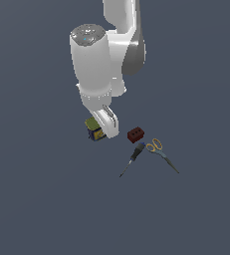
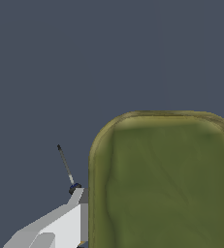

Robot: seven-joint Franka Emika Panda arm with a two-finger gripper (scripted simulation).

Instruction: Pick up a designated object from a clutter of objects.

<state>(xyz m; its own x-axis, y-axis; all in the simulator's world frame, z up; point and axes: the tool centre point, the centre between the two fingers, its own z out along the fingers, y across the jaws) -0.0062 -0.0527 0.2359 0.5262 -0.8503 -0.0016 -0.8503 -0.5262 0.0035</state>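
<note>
Directly under the gripper (image 1: 105, 130) sat the tin (image 1: 93, 129), its olive top filling the wrist view, one finger (image 2: 60, 225) beside it; grip state couldn't be told.

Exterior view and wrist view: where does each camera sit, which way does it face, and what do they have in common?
Exterior view: off the arm and raised, looking down on the grey floor; shows the white arm, its claw at the tin, red block, screwdriver and scissors.
Wrist view: on the wrist, facing down along the claw, close over the tin's olive top; one white finger shows, the screwdriver beyond.
Shared: tin, screwdriver, floor, claw.
</note>
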